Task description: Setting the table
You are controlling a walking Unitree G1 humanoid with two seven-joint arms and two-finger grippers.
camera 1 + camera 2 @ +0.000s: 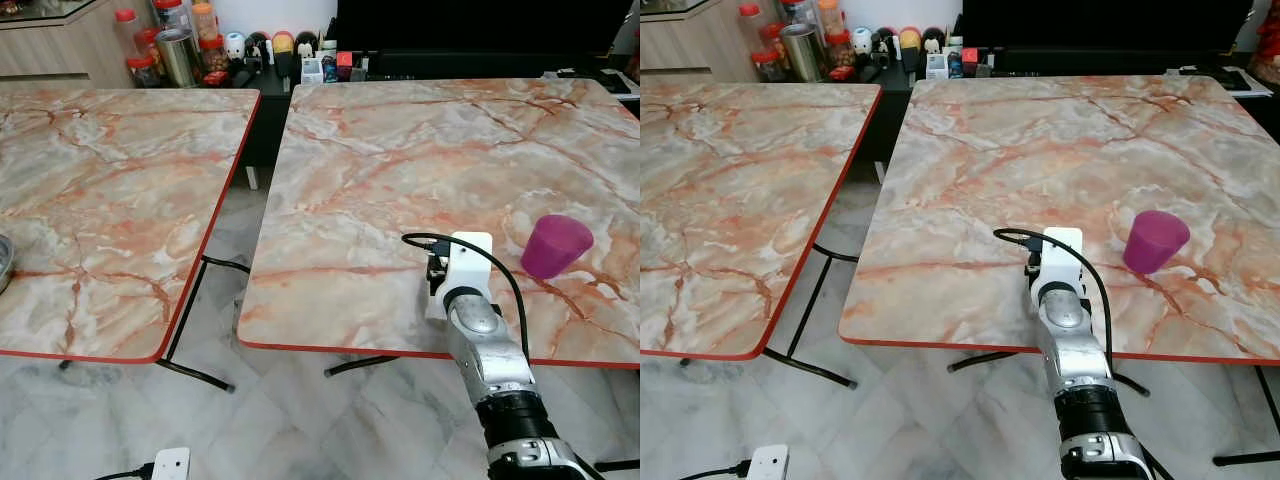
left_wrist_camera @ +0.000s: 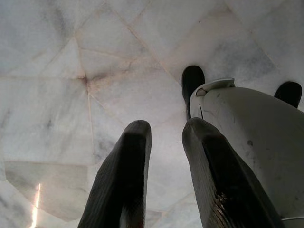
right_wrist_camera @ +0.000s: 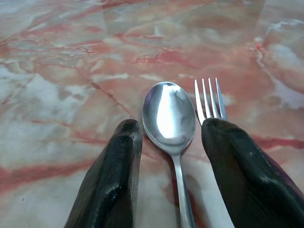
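Right gripper [image 3: 168, 137] reaches over the near edge of the right-hand marble table [image 1: 400, 150], fingers parted around a spoon [image 3: 169, 118] lying flat, a fork [image 3: 210, 99] just beside it. To its right a purple cup [image 1: 555, 245] stands upright. Left gripper [image 2: 164, 137] hangs open above the marble floor [image 2: 71, 71].

I can't see the fork [image 3: 210, 99] handle behind my right finger [image 3: 247, 175]; the spoon [image 3: 169, 118] handle runs off frame.

spoon [image 3: 169, 118] beside fork [image 3: 209, 97] on right table [image 1: 400, 170], cup [image 1: 555, 245] further right
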